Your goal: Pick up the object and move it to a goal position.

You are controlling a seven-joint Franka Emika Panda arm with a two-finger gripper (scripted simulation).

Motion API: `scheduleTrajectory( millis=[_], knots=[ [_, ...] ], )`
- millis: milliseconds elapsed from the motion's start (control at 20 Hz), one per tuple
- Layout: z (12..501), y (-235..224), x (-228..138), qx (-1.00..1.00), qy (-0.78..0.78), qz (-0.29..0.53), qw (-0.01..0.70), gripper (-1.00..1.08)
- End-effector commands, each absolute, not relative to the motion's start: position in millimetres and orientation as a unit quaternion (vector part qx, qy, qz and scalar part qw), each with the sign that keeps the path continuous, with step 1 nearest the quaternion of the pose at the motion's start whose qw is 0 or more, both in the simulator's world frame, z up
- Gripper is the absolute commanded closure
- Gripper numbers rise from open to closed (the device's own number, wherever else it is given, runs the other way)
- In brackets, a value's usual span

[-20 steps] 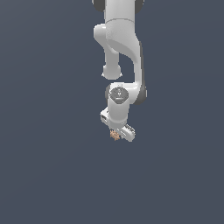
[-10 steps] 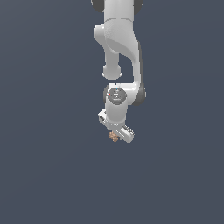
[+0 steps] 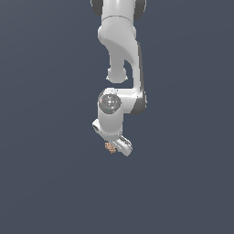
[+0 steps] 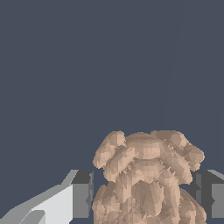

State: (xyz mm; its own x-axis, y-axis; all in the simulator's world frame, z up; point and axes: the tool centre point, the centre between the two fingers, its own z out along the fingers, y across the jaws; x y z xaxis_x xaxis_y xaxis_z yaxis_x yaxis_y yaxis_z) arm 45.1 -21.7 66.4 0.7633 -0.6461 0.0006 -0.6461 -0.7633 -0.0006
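The gripper [image 3: 112, 147] is closed on the object [image 3: 109, 147], a tan-orange knobbly clump seated between the two fingers [image 4: 76, 194]. No surface is distinguishable under the clump against the uniform dark background, so the grasp step appears complete and the transport step is judged to be in hand.

No goal marker is visible in either view. The next move calls for carrying the object to the goal without loosening the grip; the lumpy shape gives uneven contact, so slippage is a risk.

The exterior view shows the whole arm [image 3: 119, 50] posed nearly vertical, wrist down, with the clump only a small speck at the fingertips. The wrist view shows what that view cannot: the object [image 4: 146, 179] fills the space between both finger pads, touching or almost touching each.
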Motion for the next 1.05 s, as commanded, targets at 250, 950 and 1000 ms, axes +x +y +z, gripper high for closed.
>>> scheduleTrajectory(
  millis=[250, 950, 1000],
  knots=[
    [84.8, -55.4, 79.1, -0.939, 0.344, 0.0, 0.0, 1.08],
    [95.0, -74.7, 101.2, -0.939, 0.344, 0.0, 0.0, 1.08],
    [94.9, -74.5, 101.1, -0.939, 0.344, 0.0, 0.0, 1.08]
  ],
)
